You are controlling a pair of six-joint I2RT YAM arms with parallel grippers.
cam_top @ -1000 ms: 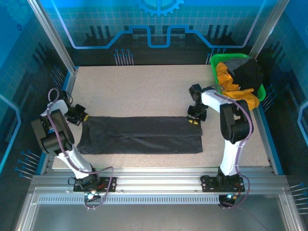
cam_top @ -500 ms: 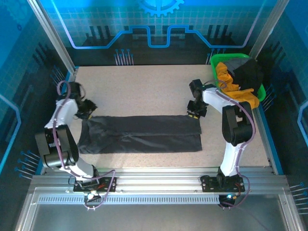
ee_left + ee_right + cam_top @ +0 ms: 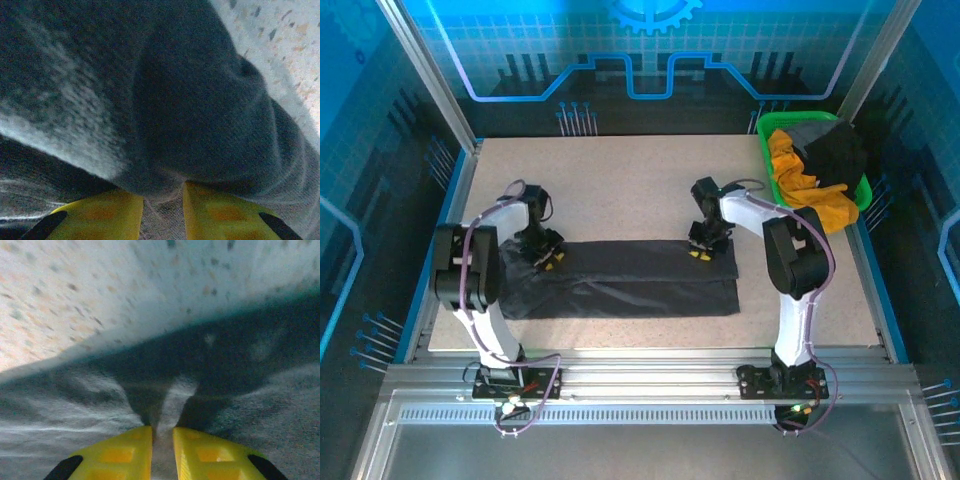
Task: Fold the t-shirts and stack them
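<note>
The large dark charcoal-grey t-shirt (image 3: 640, 285) lies on the table as a long, flat band. My left gripper (image 3: 546, 260) is over the band's left part, part open on its cloth. In the left wrist view the yellow fingers (image 3: 100, 215) stand apart at the grey fabric (image 3: 200, 100). My right gripper (image 3: 701, 250) is at the band's upper edge towards the right, also part open. The right wrist view shows the fingers standing apart over the shirt (image 3: 75, 400). A mustard-yellow t-shirt (image 3: 805, 185) and a black one (image 3: 835, 150) fill the basket.
The bright green plastic basket (image 3: 768, 130) stands at the back right corner of the speckled table (image 3: 620, 180). The yellow shirt hangs over its front rim. Aluminium frame posts (image 3: 425, 70) rise at the back corners.
My left gripper swept from the table's left edge rightwards, drawing the shirt's left end inward. The right gripper slid a little to the left, leaving the upper right corner where it was.
</note>
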